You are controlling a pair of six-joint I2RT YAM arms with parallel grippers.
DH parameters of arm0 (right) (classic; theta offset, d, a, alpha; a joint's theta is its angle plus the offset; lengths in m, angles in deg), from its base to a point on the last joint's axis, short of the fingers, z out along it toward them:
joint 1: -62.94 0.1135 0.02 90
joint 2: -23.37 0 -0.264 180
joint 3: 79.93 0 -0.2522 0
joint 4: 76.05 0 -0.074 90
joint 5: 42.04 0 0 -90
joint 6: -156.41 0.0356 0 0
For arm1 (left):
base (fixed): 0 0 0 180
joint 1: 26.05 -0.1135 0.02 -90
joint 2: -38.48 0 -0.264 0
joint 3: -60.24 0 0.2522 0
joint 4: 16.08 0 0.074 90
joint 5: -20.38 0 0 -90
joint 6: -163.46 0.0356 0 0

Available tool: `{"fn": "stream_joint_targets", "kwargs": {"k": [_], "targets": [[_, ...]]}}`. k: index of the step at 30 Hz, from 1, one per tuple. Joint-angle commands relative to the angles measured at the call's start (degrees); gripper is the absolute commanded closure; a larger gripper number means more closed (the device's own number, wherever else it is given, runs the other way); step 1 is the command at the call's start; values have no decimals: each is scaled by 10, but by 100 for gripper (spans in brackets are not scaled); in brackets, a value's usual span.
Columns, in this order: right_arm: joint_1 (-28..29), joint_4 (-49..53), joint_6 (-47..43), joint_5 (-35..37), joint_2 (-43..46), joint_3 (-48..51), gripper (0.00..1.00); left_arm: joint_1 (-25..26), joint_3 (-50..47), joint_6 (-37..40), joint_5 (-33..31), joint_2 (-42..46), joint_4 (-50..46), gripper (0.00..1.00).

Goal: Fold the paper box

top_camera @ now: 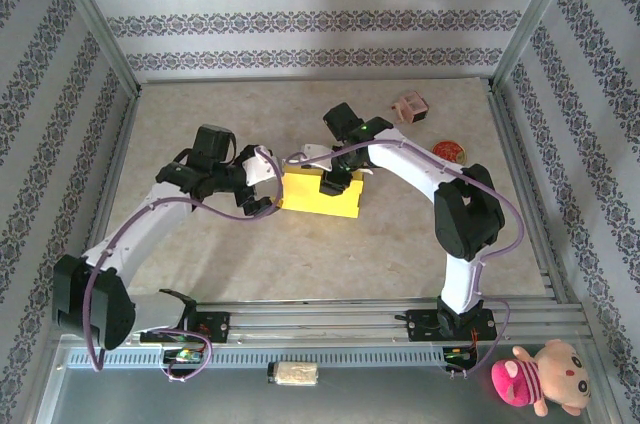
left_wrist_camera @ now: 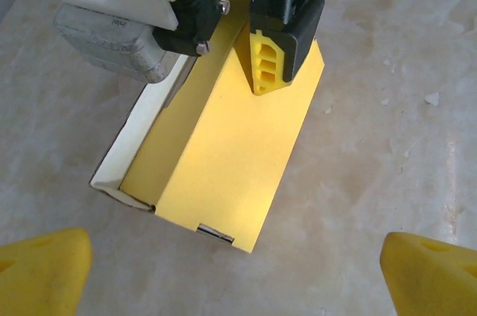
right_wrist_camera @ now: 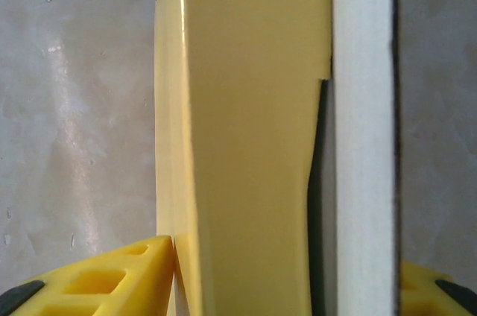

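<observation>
Status: paper box (top_camera: 322, 194) is mostly folded, I'd guess, but not closed up yet.

Box spot: standing on its long edge in the middle of the table (top_camera: 200, 274), with its long way running 9 to 3 o'clock in the top view.

Done: the body is already an upright yellow box, and the yellow lid panel (left_wrist_camera: 238, 152) lies over most of it.

Not done: one long side gapes. In my left wrist view the white wall (left_wrist_camera: 138, 133) sticks out past the lid at 9 o'clock, and there's a gap between them showing the yellow inside.

Near corner: there's a small grey slit in the lid edge. Can't tell if it's a tab or a slot.

Left gripper (top_camera: 268, 194): at the box's 9 o'clock end. My fingers (left_wrist_camera: 45, 271) are spread wide with nothing between them, and the box lies just ahead of them, not touching.

Right gripper (top_camera: 335, 182): reaching in from 1 o'clock and part open across the box, not clamped. One finger (left_wrist_camera: 266, 62) is on the yellow lid face, the other sits outside the white wall.

Left to do (my guess): push the lid down over that white wall and tuck it so the gap goes away.

Bystanders: the small pink box (top_camera: 410, 106) is at 1 o'clock from the paper box, well apart. The plush toy (top_camera: 540, 379) is down at 5 o'clock, off the table. Neither is part of this job.
</observation>
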Motion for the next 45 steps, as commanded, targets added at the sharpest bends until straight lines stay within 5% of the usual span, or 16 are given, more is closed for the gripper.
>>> {"fn": "stream_joint_targets", "kwargs": {"k": [1,16,29,45], "targets": [[12,0,-17,-10,2,30,50,-12,12,76,75,-33,35,0],[35,-10,-47,12,31,44,50,-13,66,20,112,-140,106,0],[36,-36,-69,-5,55,68,50,-11,63,45,146,-205,55,4],[36,-49,-55,2,56,75,49,-12,68,37,142,-221,44,57]]}}
